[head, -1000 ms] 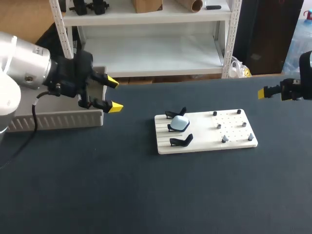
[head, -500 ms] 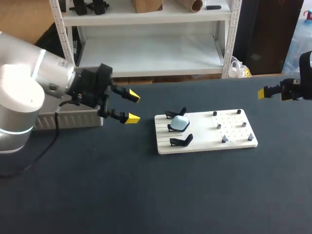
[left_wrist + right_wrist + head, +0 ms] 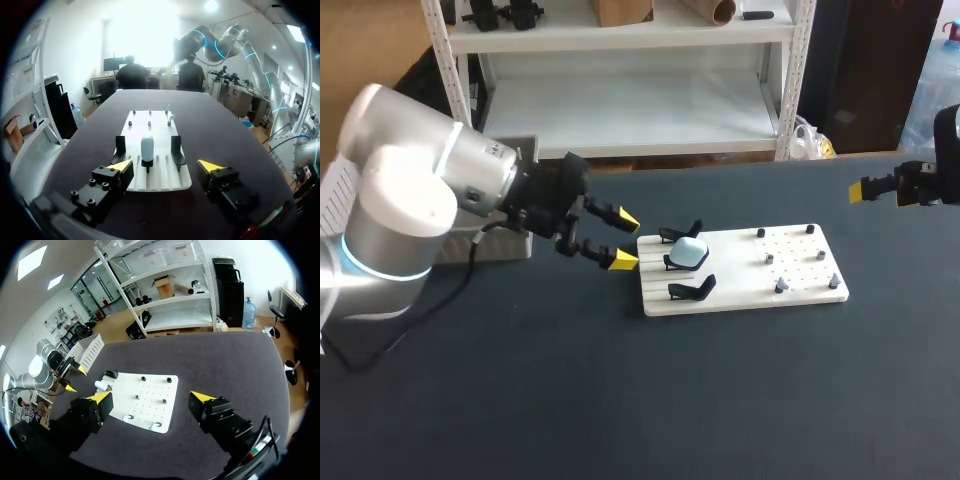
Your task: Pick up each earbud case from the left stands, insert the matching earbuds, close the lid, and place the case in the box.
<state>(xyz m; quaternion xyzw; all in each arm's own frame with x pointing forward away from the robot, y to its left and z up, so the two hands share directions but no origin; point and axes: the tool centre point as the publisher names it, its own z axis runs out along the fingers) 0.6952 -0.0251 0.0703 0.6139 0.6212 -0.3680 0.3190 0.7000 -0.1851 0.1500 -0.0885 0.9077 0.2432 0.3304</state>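
one case on the stands, nothing in either hand

the job looks part-way at most. on the table (image 3: pixel 620 400) lies a white board (image 3: pixel 740 297) with three black stands (image 3: pixel 692 289) along its left end. only the middle one carries an earbud case (image 3: pixel 691 251), pale and rounded, sitting upright; the two outer ones are bare. whether its lid is open or closed i cannot tell.

the left hand (image 3: pixel 625 238) hangs just beside the board's left edge, fingers spread wide and holding nothing. in its wrist view the case stands ahead of it, in line with the gap between the tips but clear of both. the right hand (image 3: pixel 151 397) is well apart from the board, over the table's right side, also spread and empty.

on the board's right half sit a few small grey pieces among dark pegs (image 3: pixel 761 233) — probably the earbuds (image 3: pixel 781 286), though they are too small to be sure, or to count.

the box (image 3: pixel 92 347) stands at the far left of the table, behind the left arm, and its inside is hidden. so the bare stands may mean two cases are already dealt with, but nothing shows that.

for this case every step is to come, as i judge it — grasping it off the stand, fitting the earbuds, shutting the lid and carrying it to the box.
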